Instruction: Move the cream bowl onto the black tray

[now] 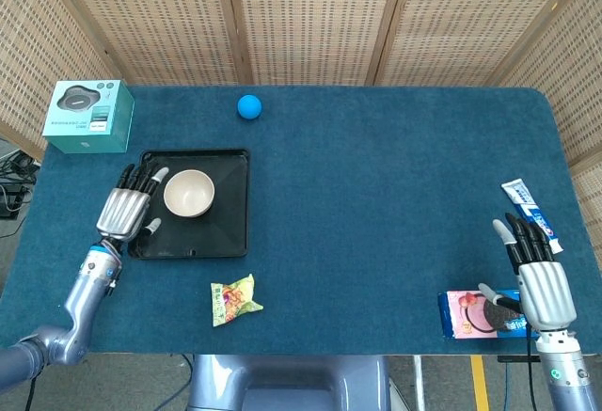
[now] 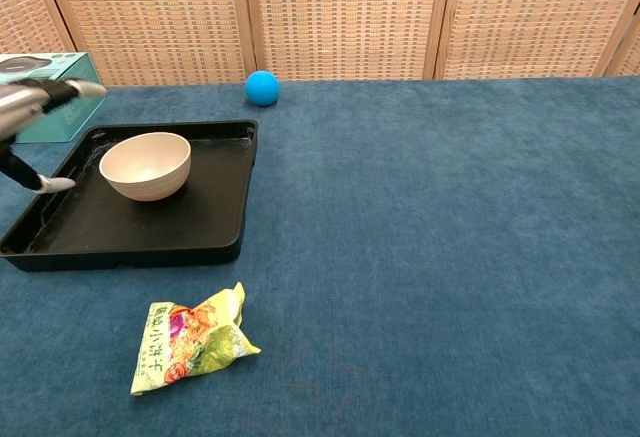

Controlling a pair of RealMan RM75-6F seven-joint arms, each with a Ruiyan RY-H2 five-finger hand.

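Both hands hold nothing: my left hand (image 1: 125, 209) hovers with fingers spread just left of the cream bowl (image 1: 189, 193), which sits upright inside the black tray (image 1: 230, 232) (placement looks done). I judge this the retreat step; next I'd draw that hand clear. My right hand (image 1: 536, 275) rests fingers apart, well away over the desk (image 1: 376, 204).

bowl (image 1: 189, 193) on tray (image 1: 230, 232) | ball (image 1: 248, 105) behind | packet (image 1: 233, 299) before

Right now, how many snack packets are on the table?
2. A yellow-green snack bag lies near the front edge, just in front of the black tray. A pink cookie pack lies at the front right, beside the right hand. None seem hidden.
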